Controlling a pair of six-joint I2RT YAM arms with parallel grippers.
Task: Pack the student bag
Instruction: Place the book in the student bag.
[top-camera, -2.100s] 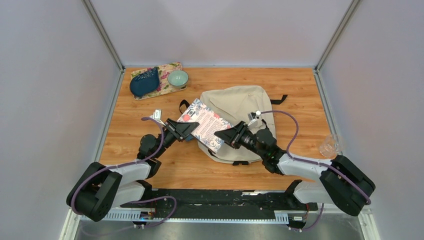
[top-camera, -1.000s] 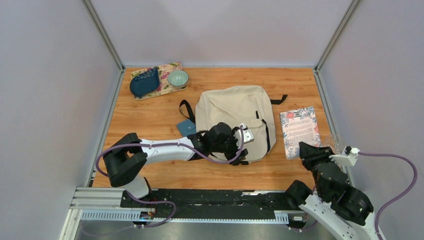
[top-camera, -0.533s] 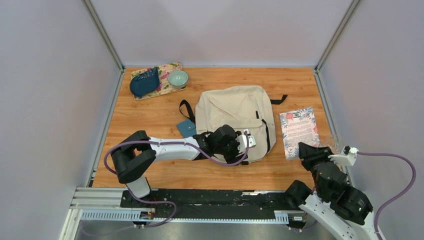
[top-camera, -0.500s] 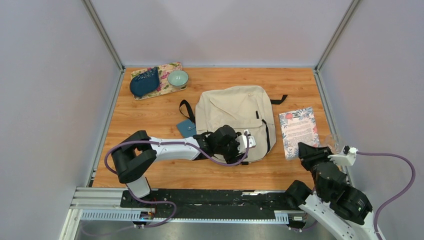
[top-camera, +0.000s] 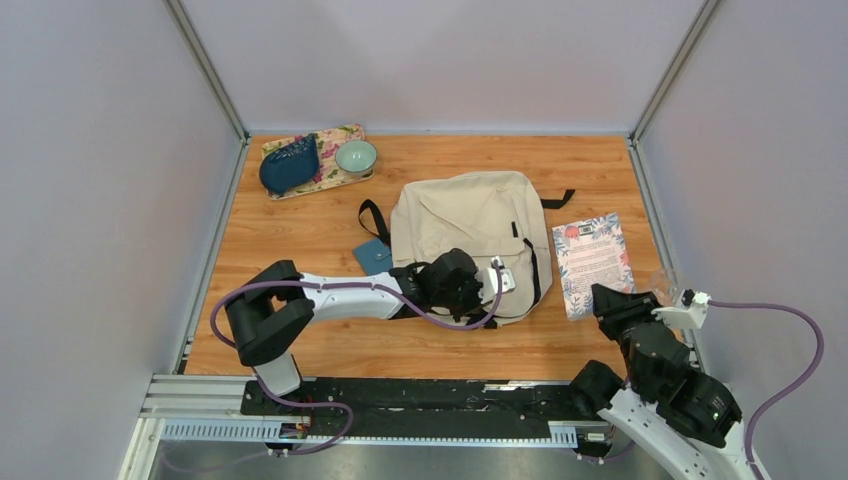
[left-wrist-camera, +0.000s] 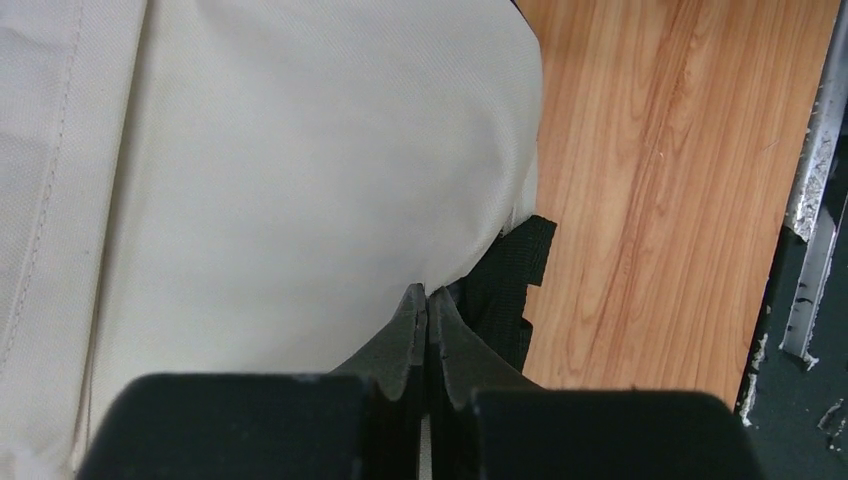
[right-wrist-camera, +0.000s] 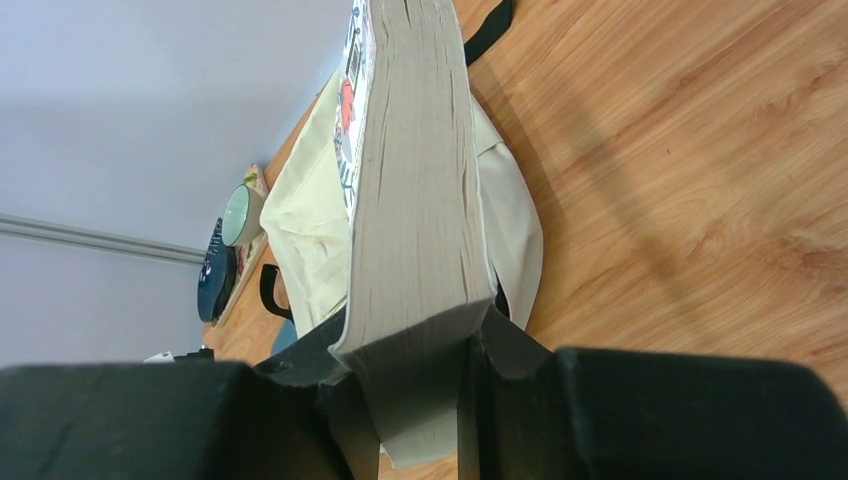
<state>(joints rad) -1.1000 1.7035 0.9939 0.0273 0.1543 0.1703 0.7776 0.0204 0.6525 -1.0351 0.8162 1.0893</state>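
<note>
Left gripper (left-wrist-camera: 427, 300) jaws pressed shut, tips at the near hem of the student bag (left-wrist-camera: 250, 180), which lies flat mid-table (top-camera: 300, 240). Right gripper (right-wrist-camera: 420, 350) clamps a thick floral-cover book (right-wrist-camera: 415, 180), right of the bag.

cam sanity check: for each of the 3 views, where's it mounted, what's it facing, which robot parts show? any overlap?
Top external: above and behind the bases, looking down on the table; both arms show.
Left wrist: on the left arm, facing down at the near edge of the student bag and a black strap tab; the left jaws, shut, show.
Right wrist: on the right arm, facing along the book toward the far-left bowl; the right jaws clamp the book.
Shared: the student bag appears in all three.
</note>
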